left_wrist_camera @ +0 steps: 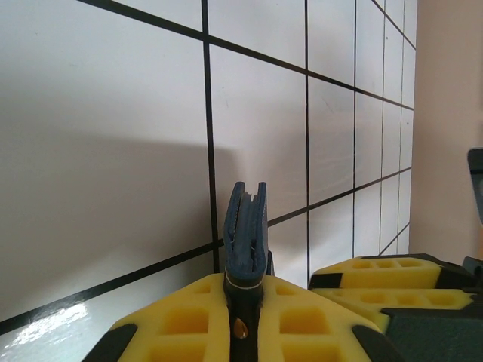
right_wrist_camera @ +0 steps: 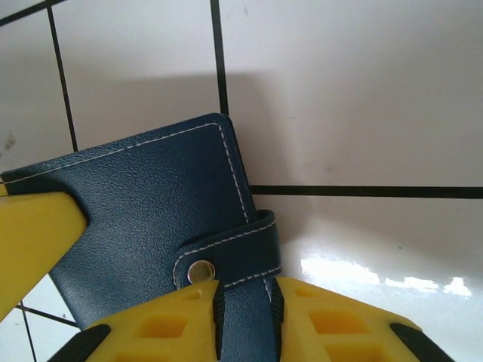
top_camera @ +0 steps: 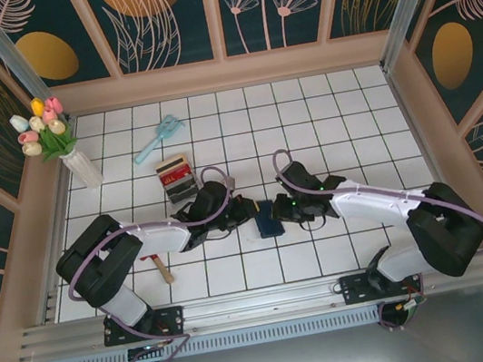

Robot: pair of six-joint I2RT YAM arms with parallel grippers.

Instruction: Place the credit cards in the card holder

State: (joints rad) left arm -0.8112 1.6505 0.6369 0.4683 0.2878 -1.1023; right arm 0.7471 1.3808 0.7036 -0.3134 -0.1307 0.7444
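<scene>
One card holder (left_wrist_camera: 245,226), edge-on, snap tab (right_wrist_camera: 226,260) fastened

Staged robot booth; white tiled table (top_camera: 323,113), floral wall panels (top_camera: 161,19).

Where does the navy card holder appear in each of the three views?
Top external: card holder mid-table, between left gripper and right gripper.
Left wrist: edge-on, bottom centre, clamped between yellow fingers.
Right wrist: flat, lower left, snap tab between the fingers.
Shared landmark: white tiled table with black grout lines.
</scene>
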